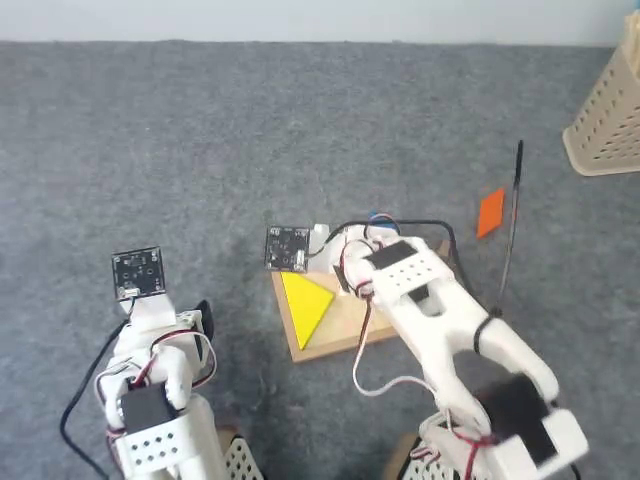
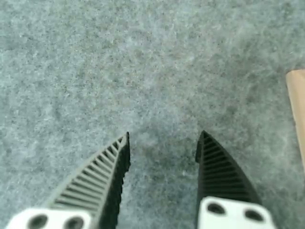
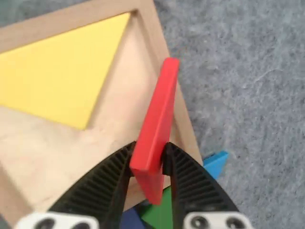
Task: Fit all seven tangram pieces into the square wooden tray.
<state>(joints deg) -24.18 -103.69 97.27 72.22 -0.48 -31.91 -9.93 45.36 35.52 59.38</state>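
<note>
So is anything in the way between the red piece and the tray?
Nothing visible blocks it. The right hand holds the red piece on edge, right over the rim of the tray. The yellow triangle lies in the tray off to one side, and the wood next to the red piece is bare.

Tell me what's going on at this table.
The right pincer grips a red piece on edge over the rim of the wooden tray. A yellow triangle already lies flat in the tray. The left pincer hangs open over bare carpet, holding nothing. An orange piece lies on the carpet, away from the tray.
</note>
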